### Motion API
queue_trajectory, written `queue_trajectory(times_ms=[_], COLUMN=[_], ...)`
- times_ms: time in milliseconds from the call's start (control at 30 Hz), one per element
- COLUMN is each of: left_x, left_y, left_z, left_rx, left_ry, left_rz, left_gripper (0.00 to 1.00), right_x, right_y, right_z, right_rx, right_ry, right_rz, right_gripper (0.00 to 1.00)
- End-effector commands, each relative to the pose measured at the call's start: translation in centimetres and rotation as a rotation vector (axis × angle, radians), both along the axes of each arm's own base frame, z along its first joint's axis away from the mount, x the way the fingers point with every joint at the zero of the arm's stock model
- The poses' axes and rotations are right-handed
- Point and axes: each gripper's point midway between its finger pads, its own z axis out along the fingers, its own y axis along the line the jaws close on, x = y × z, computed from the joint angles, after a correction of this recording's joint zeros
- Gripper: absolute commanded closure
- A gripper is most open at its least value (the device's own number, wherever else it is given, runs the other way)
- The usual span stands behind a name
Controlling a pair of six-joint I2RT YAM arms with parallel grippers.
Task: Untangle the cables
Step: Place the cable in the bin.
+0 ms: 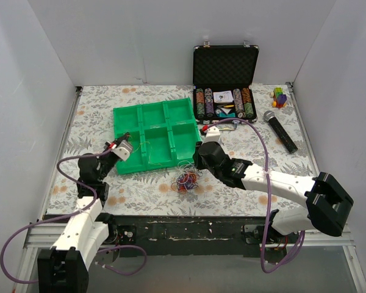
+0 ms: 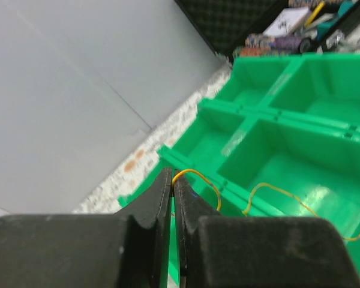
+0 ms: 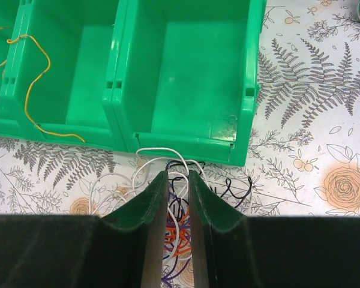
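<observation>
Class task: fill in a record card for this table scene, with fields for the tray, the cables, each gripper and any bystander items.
tray: green tray, six compartments
loose cable: yellow wire, draped over tray dividers
tangle: cable tangle, on the table by the tray's near edge; white, black and orange strands visible
left gripper: shut on the yellow wire
right gripper: slightly open, above the tangle
bystanders: chip case, microphone, toy blocks

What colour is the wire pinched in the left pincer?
Yellow. The wire shows best in the left wrist view.
</observation>
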Motion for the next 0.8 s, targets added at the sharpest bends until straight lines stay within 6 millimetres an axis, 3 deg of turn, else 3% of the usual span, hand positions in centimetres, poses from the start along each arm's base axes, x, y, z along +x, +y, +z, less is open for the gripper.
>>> queue_trajectory(times_ms=[0, 233, 533, 767], left_x=[1.6, 3.8, 5.1, 5.7], left_y=[1.8, 3.1, 3.4, 4.0], left_z=[-5.0, -9.2, -11.2, -12.4], left_rx=[0.022, 0.117, 0.187, 0.253], left_ry=[0.164, 0.292, 0.344, 0.441], left_rz=[0.100, 0.161, 0.163, 0.170], left_gripper=[1.00, 1.00, 1.00, 0.72], right_x=[0.3, 0.3, 0.2, 0.2], right_y=[-0.1, -0.2, -0.1, 0.1], right_z=[0.9, 0.4, 0.0, -0.1], right_rx=[0.035, 0.031, 0.038, 0.043], right_ry=[-0.018, -0.009, 0.002, 0.007], right_rz=[-0.014, -0.016, -0.013, -0.010], right_gripper=[0.73, 0.73, 0.73, 0.74])
